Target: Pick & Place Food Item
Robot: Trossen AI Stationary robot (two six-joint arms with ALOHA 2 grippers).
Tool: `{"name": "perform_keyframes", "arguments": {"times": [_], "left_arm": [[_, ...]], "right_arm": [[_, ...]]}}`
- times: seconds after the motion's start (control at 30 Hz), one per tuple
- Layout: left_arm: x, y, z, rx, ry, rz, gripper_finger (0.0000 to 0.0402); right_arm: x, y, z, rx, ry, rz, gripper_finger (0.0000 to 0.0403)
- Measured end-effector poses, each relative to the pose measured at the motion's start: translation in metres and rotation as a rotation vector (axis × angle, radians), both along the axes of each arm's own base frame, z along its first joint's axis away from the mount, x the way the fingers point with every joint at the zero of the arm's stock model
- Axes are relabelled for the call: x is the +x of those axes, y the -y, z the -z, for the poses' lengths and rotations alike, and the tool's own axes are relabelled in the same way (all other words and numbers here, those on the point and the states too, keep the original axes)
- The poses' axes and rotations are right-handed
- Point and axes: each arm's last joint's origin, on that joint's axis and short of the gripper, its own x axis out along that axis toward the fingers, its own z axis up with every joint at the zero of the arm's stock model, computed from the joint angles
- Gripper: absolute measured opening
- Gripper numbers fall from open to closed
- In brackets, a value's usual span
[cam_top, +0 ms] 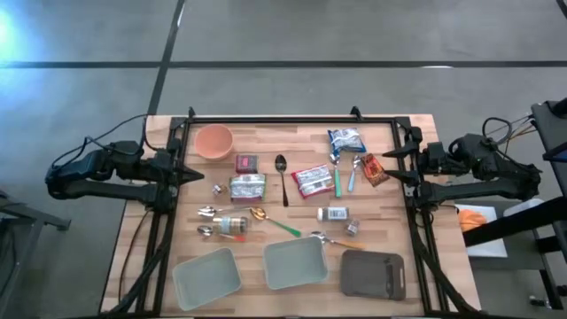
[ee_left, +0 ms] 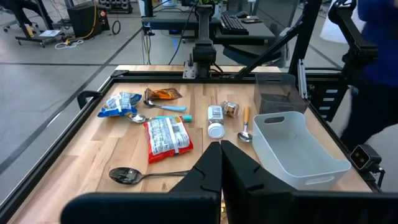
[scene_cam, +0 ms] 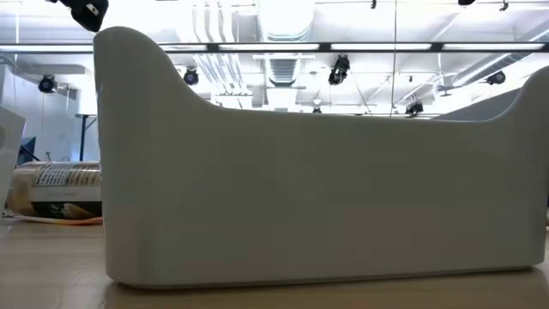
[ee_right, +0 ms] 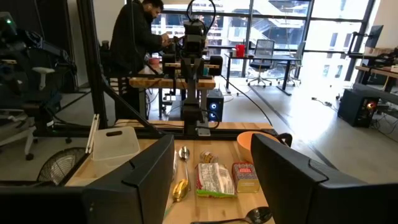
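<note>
Several food packets lie flat on the wooden table: a blue-white one, a red-white one, an orange one and a green-white one, beside a small red box. My left gripper hovers shut at the table's left edge, above the tabletop and holding nothing; its closed fingers show in the left wrist view. My right gripper hovers open at the right edge, with nothing between its fingers.
An orange bowl stands at the far left. Spoons, a small bottle and a jar lie mid-table. Two pale bins and a dark one sit along the near edge. A person stands beyond the table.
</note>
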Motion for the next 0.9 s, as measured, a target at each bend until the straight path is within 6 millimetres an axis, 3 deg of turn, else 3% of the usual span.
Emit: {"name": "perform_keyframes", "arguments": {"times": [0.63,0.9], "left_arm": [[0.000,0.000,0.000,0.001,0.001,0.000,0.0000],[0.000,0.000,0.000,0.016,0.004,0.004,0.0000]], "right_arm": [[0.003,0.000,-0.002,0.003,0.015,0.000,0.0213],[0.034,0.000,-0.004,0.211,0.006,0.007,0.0213]]}}
